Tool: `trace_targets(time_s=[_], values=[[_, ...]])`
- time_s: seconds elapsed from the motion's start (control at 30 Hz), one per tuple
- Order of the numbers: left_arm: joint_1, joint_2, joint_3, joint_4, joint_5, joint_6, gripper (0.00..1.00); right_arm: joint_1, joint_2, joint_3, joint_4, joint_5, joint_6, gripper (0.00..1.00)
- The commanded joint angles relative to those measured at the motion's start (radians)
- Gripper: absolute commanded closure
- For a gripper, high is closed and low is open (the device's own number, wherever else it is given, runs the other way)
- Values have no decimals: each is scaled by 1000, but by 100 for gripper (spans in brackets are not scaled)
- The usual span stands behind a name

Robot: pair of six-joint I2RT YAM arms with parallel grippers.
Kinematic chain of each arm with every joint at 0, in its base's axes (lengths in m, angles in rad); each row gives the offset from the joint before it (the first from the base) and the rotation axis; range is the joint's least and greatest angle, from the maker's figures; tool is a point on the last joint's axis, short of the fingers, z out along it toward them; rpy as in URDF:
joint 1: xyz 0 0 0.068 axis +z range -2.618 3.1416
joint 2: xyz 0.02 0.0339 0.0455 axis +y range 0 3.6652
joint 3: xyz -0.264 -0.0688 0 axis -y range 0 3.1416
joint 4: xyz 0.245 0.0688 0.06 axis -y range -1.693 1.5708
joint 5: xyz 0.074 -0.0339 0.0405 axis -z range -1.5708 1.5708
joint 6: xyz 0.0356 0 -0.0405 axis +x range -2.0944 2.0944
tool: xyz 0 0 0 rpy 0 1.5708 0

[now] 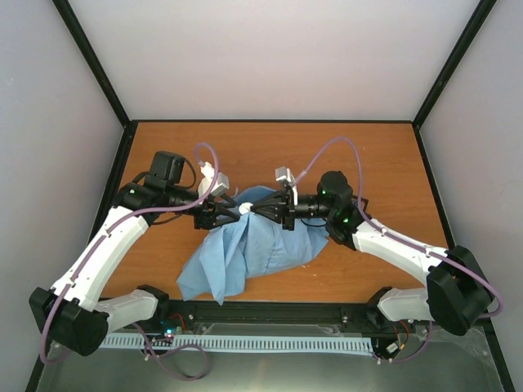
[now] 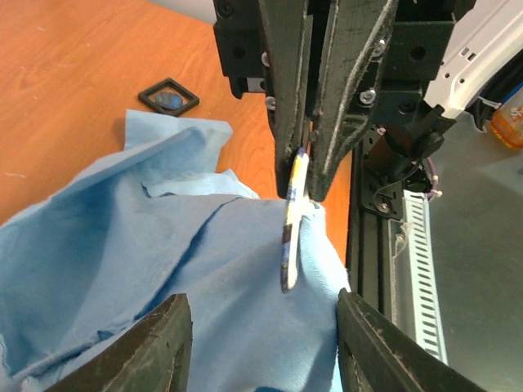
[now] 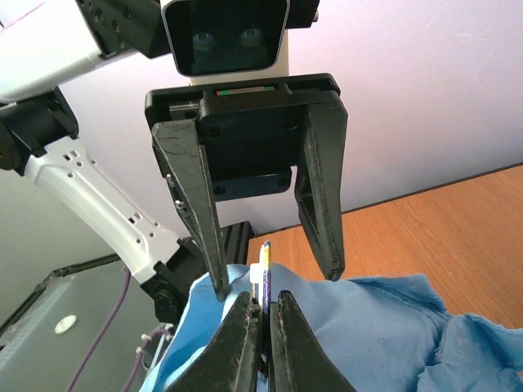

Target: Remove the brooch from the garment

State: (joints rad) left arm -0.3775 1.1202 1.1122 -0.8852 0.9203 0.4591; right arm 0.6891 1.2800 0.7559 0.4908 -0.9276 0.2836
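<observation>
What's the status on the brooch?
Right hand shut on brooch, edge-on. Left hand open, flanking it. Brooch against garment; can't tell if detached. No obstruction seen.

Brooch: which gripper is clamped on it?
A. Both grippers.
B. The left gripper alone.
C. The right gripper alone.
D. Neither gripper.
C: the right gripper has its fingers shut on the edge-on brooch at the garment, while the left gripper has its fingers apart, clear of the disc.
</observation>
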Motion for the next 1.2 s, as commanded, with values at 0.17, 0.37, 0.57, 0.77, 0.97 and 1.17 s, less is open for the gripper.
trace_targets(time_s=[0.17, 0.37, 0.57, 0.77, 0.97, 1.17], values=[[-4, 13, 21, 98, 32, -75, 51, 13, -34, -14, 154, 42, 99, 97], [-6, 26, 45, 84, 47, -77, 58, 20, -38, 9, 77, 74, 68, 97], [-6, 27, 65, 61, 45, -65, 68, 27, -42, 37, -23, 100, 20, 97], [-6, 28, 57, 60, 43, -57, 73, 35, -47, 63, -61, 107, 0, 97], [-6, 36, 40, 58, 30, -50, 80, 44, -47, 82, -67, 109, 0, 97], [-6, 44, 64, 61, 32, -65, 89, 50, -42, 89, -85, 110, -7, 97]])
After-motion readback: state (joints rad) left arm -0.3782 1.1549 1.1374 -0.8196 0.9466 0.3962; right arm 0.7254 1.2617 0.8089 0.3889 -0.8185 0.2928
